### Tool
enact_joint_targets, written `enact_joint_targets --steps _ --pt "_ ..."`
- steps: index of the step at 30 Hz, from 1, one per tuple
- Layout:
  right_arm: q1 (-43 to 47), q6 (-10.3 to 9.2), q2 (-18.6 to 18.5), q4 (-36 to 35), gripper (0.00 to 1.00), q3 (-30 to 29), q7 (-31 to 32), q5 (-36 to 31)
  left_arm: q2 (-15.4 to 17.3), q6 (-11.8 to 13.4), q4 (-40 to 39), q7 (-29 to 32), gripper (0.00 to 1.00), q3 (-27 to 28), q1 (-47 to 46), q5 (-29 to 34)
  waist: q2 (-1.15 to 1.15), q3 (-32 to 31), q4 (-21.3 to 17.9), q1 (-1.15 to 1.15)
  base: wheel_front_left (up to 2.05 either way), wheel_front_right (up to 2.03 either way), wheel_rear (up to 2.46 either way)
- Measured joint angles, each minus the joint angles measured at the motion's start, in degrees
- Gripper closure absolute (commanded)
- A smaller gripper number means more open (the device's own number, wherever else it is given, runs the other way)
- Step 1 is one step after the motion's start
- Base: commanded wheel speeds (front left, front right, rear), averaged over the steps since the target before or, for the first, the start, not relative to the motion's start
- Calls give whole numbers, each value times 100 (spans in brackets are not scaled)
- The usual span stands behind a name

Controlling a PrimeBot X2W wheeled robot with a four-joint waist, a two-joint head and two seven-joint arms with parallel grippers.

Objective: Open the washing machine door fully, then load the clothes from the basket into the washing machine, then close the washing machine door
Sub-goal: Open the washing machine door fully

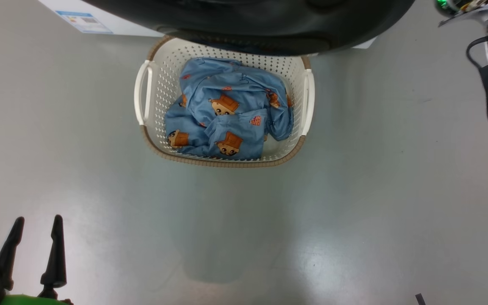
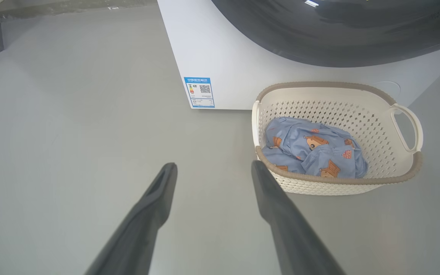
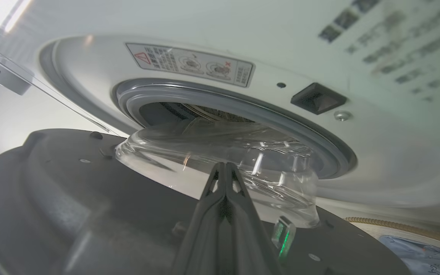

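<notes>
You have one washing machine [image 2: 220,57], white, standing on the grey floor [image 1: 354,190], with one blue label [image 2: 199,92] low on its front corner. Its one door [image 3: 71,198] stands swung away from the opening. In the right wrist view you see the grey gasket [image 3: 243,105] ring and a strip of drum behind the door's glass bowl [image 3: 220,152]. One warning sticker [image 3: 191,65] sits above the opening, its print too small to read.

One basket [image 1: 155,101] stands on the floor just in front of the machine. The door's black rim overhangs and hides its far edge in the head view. It has two white handles [image 1: 141,95], one on each side. The clothes [image 1: 227,110] lie inside it in one crumpled blue heap. You cannot count the garments.

Your left fingers [image 1: 56,245] are spread wide and hold nothing. They hang over bare floor, well apart from the basket, and are cut off at the bottom edge of the head view.

Your right fingers [image 3: 224,179] are pressed together with nothing between them, pointing at the glass bowl. You cannot tell whether they touch it.
</notes>
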Motion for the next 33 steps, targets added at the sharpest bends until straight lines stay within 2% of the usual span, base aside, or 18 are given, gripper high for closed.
enact_joint_targets --steps 11,15,23,33 --pt "657 0 258 -299 100 455 289 -76 -35 0 1 0 0 40 -38 0 0 -263 -171 0 0 0 0" --pt "987 0 240 -455 100 617 481 -77 -125 0 0 0 0 152 -83 1 0 -457 -210 0 0 0 0" --pt "1800 -1 313 -951 100 899 582 -76 -310 0 69 0 0 245 -83 32 0 -964 -309 0 0 0 0" --pt "3076 0 612 -1376 100 1321 628 -69 -595 0 210 0 0 187 194 227 0 -1848 -363 0 0 0 0"
